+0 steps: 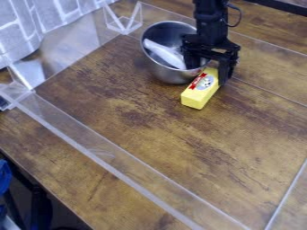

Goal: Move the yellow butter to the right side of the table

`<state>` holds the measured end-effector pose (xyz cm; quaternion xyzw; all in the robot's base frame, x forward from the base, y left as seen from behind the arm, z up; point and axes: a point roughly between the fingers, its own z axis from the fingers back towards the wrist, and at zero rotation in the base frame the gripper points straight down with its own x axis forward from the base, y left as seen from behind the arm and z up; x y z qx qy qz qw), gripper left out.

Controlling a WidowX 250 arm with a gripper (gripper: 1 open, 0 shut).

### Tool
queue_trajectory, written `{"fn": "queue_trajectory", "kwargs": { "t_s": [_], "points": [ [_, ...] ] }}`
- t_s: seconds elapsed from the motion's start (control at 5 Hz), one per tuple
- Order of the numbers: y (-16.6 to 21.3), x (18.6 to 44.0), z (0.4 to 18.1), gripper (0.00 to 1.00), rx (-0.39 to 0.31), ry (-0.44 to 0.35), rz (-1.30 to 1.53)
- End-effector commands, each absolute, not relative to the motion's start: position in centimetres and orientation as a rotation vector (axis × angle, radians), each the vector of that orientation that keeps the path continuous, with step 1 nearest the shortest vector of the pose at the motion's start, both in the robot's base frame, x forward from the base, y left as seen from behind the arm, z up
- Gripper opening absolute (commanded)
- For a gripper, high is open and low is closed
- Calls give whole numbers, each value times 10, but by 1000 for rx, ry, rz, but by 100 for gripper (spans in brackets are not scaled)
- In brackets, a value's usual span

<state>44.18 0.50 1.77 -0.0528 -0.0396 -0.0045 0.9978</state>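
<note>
The yellow butter (200, 91) is a small bright yellow box with a white and red label, lying flat on the dark brown wood-grain table (144, 135) just in front of a round silver metal bowl (168, 50). My black gripper (209, 69) hangs straight down over the far end of the butter, its fingers spread to either side of that end. The jaws stand apart and I cannot see them pressing on the box. The arm comes down from the top edge of the view.
Clear acrylic panels (90, 144) run along the table's edges and diagonally across the front. A white patterned cloth (36, 27) lies at the upper left. Bare tabletop lies to the right of the butter.
</note>
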Motion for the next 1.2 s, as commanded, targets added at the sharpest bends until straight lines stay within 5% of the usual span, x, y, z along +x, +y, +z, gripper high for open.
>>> {"fn": "queue_trajectory", "kwargs": {
  "t_s": [0.0,1.0],
  "points": [
    [-2,437,5,100,-121,-54,-27],
    [-5,437,7,100,-135,-49,-18]
  ]
}}
